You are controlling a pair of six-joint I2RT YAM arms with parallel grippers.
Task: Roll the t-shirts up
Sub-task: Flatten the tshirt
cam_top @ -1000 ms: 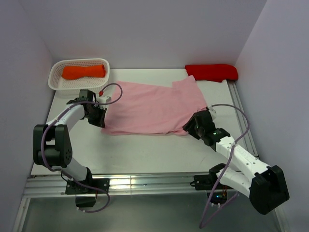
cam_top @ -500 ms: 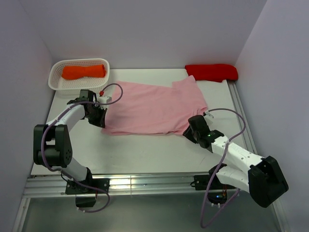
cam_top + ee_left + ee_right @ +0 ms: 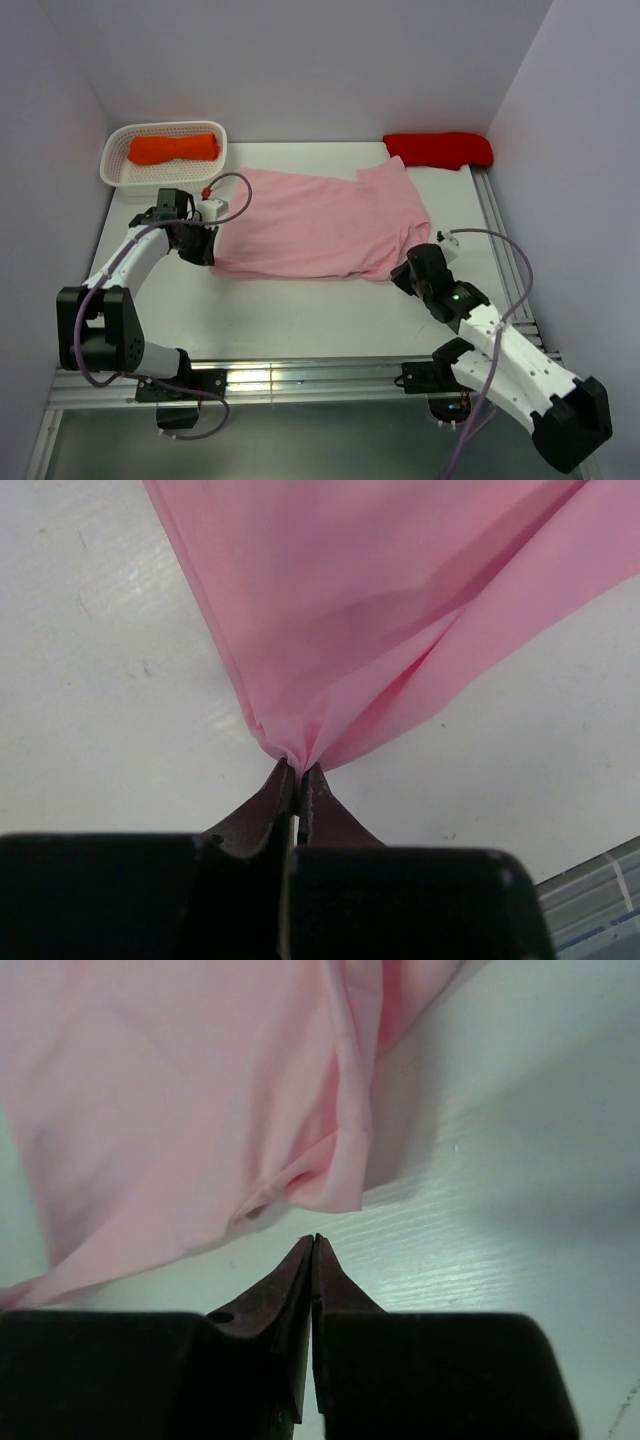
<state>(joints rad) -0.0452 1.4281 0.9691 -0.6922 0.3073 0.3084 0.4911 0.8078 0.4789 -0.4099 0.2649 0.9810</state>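
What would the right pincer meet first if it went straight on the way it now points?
Most likely the near edge of the pink t-shirt, just ahead of the shut right pincer; depth is unclear.

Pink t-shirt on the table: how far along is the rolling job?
Done, apparently: the orange bundle sits in the basket, the red bundle at the far right. In hand: the left gripper pinches a corner of the pink t-shirt; the right gripper is shut just short of its hem, holding nothing. Left: the pink t-shirt lies spread flat, unrolled.
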